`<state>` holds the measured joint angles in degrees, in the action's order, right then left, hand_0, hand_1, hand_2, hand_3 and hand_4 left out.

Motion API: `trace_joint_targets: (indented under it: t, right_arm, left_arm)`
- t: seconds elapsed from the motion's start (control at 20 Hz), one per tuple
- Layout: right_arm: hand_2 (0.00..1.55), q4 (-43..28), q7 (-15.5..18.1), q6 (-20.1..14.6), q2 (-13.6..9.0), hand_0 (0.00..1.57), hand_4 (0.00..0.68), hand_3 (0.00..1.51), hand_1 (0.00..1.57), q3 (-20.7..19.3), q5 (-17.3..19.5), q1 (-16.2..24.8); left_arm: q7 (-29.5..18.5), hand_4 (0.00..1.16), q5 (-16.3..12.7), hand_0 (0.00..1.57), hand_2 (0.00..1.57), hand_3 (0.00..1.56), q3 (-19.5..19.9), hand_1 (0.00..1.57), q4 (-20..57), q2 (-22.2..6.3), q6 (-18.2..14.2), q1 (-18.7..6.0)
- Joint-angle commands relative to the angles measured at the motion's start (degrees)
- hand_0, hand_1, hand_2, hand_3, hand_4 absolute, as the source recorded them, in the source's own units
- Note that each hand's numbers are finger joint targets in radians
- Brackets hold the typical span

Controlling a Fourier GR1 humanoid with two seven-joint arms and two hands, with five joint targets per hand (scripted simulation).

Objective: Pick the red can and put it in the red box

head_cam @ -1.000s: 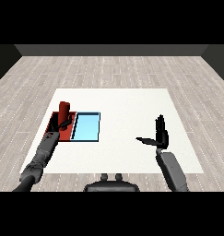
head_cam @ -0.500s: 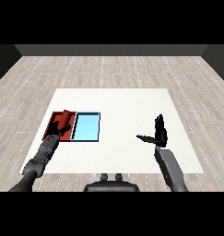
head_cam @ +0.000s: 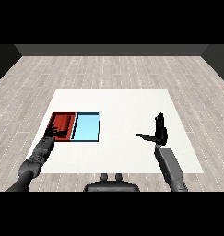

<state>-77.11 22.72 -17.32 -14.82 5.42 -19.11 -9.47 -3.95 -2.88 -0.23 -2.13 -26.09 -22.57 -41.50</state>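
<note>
Two trays side by side: red can (head_cam: 62, 123) lies in red tray (head_cam: 52, 120), left hand (head_cam: 54, 132) at its near edge, finger state unclear; right hand (head_cam: 159, 131) idles, fingers spread.

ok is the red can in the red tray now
In. The red can lies tipped over inside the red tray, with the left hand at the tray's near edge.
</note>
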Motion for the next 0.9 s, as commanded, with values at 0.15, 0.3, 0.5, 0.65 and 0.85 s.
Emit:
trace_joint_targets:
  t: [0.15, 0.3, 0.5, 0.65, 0.85]
  right_arm:
    - [0.00, -0.6, 1.5, 1.3, 1.9, 0.00, 0.000, 0.00, 0.00, 0.7, -0.1, 1.6]
    - [0.00, 0.1, 1.6, 2.7, 0.4, 0.00, 0.000, 0.00, 0.00, -1.3, -1.2, 0.9]
    - [0.00, -5.2, 2.3, 2.9, 1.6, 0.00, 0.000, 0.00, 0.00, 0.6, -0.8, 4.7]
    - [0.00, -7.1, 0.3, 4.3, 0.0, 0.00, 0.000, 0.00, 0.00, -0.5, -2.1, 2.9]
    - [0.00, -7.1, 2.8, 5.4, 1.0, 0.00, 0.000, 0.00, 0.00, 2.0, -0.1, 4.1]
  left_arm:
    - [-1.7, 0.00, 1.6, 0.00, 0.00, 0.00, -1.1, 0.00, -0.3, 0.0, -0.5, 0.6]
    - [-7.8, 0.00, -2.7, 0.00, 0.00, 0.00, 3.4, 0.00, -4.9, 0.1, -2.5, -0.3]
    - [-17.4, 0.00, -5.5, 1.16, 1.13, 0.00, 6.3, 1.16, -9.6, -1.8, 3.1, 1.3]
    - [-21.5, 0.00, -8.4, 0.67, 0.38, 0.00, 8.3, 0.67, -15.2, -2.0, 11.5, 0.0]
    - [-27.3, 0.00, -10.6, 0.00, 0.00, 0.00, 8.5, 0.00, -23.1, 1.8, 16.7, 4.7]
